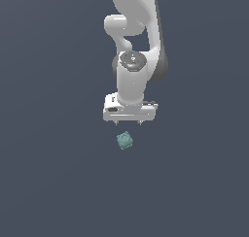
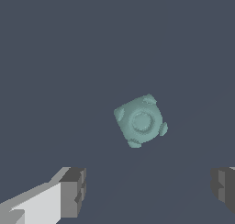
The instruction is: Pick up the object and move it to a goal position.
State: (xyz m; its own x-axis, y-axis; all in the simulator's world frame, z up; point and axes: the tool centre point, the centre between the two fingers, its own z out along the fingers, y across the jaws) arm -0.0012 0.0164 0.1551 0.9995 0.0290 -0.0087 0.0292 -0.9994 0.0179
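Gripper (image 1: pixel 129 123) open, poised above the teal block (image 1: pixel 125 141).
Approach step: next it likely must centre, turn to the block's faces, then descend.

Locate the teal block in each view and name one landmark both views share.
Exterior view: the teal block lies just below the white gripper, near picture centre.
Wrist view: the teal block sits mid-picture, beyond the open fingers.
Shared landmark: the gripper's two fingertips.

1. The white arm (image 1: pixel 138 42) reaches down from the top of the exterior view, its wrist upright.
2. The gripper (image 1: pixel 129 123) points straight down, holding nothing.
3. Its two dark fingertips (image 2: pixel 73 191) stand wide apart in the wrist view.
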